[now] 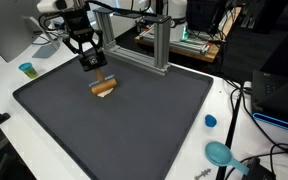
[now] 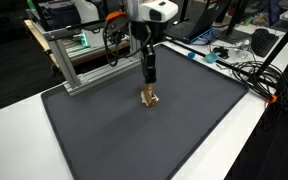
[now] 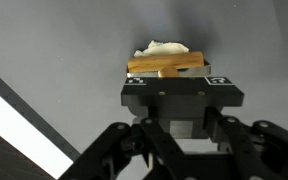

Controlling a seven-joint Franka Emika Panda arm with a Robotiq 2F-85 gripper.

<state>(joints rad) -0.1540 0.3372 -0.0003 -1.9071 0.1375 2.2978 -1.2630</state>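
A tan wooden roller with a white piece of dough under it is low over the dark grey mat (image 1: 134,130), left of the mat's middle. It also shows in the exterior view from the far side (image 2: 150,98). My gripper (image 1: 97,75) reaches down to it (image 2: 150,87) from above. In the wrist view the wooden roller is beyond the two fingertips of my gripper (image 3: 172,80), which is shut on its handle. I cannot tell whether the roller touches the mat.
An aluminium frame (image 1: 150,40) stands along the mat's far edge (image 2: 84,62). A blue cap (image 1: 210,121) and a teal object (image 1: 220,153) lie on the white table beside the mat, and a small teal cup (image 1: 26,69) stands by the opposite side. Cables (image 2: 246,70) lie past the mat.
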